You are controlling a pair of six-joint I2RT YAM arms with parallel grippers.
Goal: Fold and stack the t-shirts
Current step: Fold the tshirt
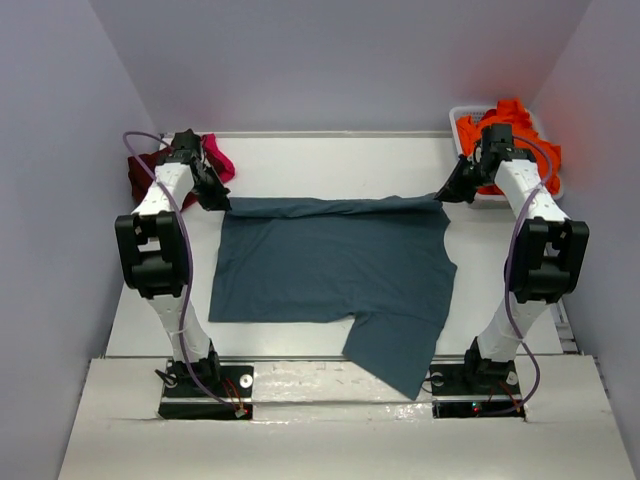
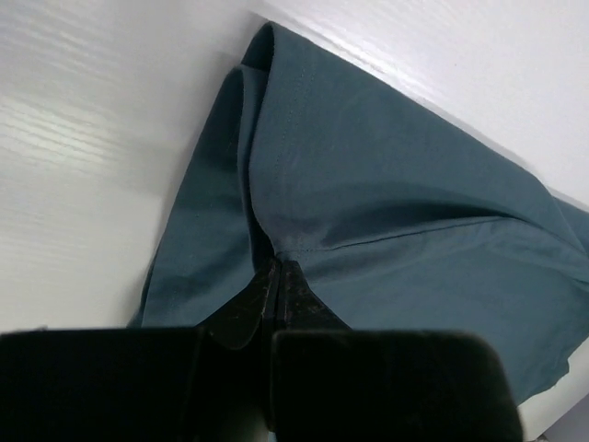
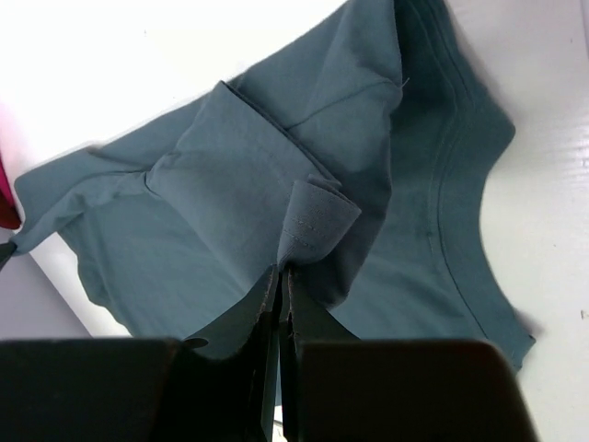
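Observation:
A slate teal-blue t-shirt (image 1: 330, 265) lies spread across the middle of the table, one sleeve hanging over the near edge. My left gripper (image 1: 222, 203) is shut on its far left corner, the cloth (image 2: 386, 212) bunching at the fingertips. At the far right corner my right gripper (image 1: 447, 195) is shut on a rolled hem (image 3: 313, 221). The far edge is stretched between the two grippers. A dark maroon t-shirt (image 1: 145, 175) and a bright pink t-shirt (image 1: 220, 160) lie crumpled behind the left arm. An orange t-shirt (image 1: 515, 125) fills the tub at the back right.
The white plastic tub (image 1: 462, 118) stands at the far right corner, behind the right arm. Grey walls close in on both sides and at the back. The white table (image 1: 300, 165) shows bare beyond the shirt.

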